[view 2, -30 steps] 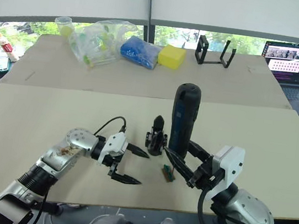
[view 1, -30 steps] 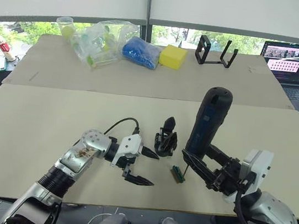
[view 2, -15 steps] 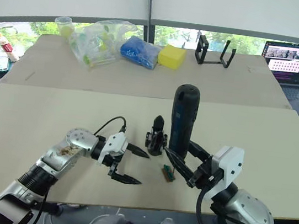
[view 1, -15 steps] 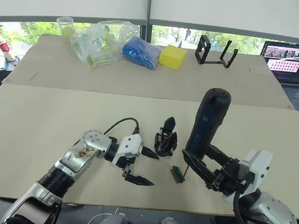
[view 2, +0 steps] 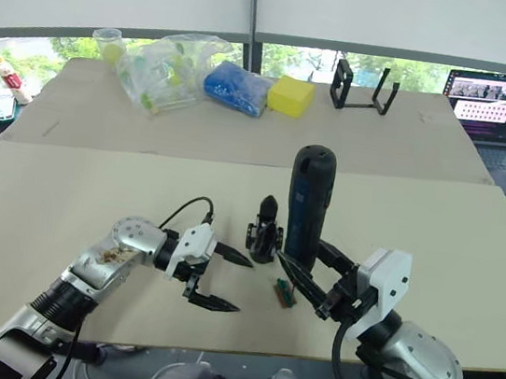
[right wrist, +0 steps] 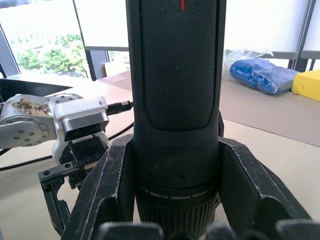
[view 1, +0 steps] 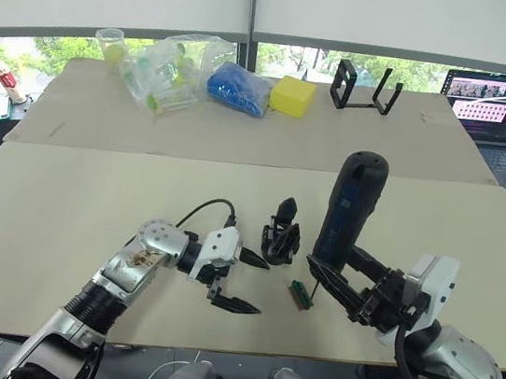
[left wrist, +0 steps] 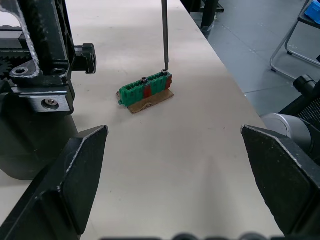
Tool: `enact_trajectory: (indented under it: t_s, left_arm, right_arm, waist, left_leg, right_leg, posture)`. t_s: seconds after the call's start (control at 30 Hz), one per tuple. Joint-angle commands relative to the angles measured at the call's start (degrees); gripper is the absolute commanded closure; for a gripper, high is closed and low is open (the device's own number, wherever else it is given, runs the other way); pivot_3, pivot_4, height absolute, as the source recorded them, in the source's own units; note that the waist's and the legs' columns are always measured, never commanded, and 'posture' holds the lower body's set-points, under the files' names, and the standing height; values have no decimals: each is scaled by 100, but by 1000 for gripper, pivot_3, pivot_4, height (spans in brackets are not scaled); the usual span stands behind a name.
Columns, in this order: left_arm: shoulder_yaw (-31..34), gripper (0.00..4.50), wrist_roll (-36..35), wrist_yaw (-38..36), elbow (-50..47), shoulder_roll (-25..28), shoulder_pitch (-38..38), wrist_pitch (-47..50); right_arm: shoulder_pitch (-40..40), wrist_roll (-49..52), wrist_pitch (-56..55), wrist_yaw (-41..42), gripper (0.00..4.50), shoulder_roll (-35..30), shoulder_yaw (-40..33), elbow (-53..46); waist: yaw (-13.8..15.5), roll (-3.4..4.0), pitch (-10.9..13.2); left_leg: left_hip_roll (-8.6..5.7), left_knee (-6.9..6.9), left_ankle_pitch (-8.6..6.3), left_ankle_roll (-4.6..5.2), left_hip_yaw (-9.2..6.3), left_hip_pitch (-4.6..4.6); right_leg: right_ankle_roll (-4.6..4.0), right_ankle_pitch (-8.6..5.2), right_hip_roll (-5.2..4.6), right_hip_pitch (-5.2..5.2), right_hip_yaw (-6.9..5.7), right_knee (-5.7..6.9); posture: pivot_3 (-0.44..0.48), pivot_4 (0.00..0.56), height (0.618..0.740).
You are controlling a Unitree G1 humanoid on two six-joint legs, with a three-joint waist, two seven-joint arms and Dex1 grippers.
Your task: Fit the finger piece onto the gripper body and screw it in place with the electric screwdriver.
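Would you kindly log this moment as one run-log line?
right gripper: shut on electric screwdriver | bit: on green block | left gripper: open, empty | gripper body: on table

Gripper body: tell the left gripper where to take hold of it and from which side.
Grip the gripper body low, across its blocky base, not the pointed finger sticking up, which tapers and would slip. Come in from the robot's left: the open left gripper already sits on that side, while the electric screwdriver in the right gripper probably blocks the other.
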Motion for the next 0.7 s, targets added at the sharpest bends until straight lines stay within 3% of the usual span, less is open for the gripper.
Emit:
enact_trajectory:
  t_s: [0.03,0.7]
  left_arm:
    - [82,0,-79,-2,-128,1,-44,-60]
    - [105,0,-97,16,-205,35,-12,-22]
  right_arm:
    - [-101,38,-286,29,2590,42,-52,-159]
    - [-142,-31,-304,87,2590,60,-16,-93]
  waist:
    - [0,0,0]
    - [0,0,0]
  left_leg:
    - [0,0,0,0,0,0]
    - [0,0,0,0,0,0]
  right_leg:
    - [0,0,0,0,0,0]
    - [0,0,0,0,0,0]
  posture:
    - [0,150,740]
    - [0,150,740]
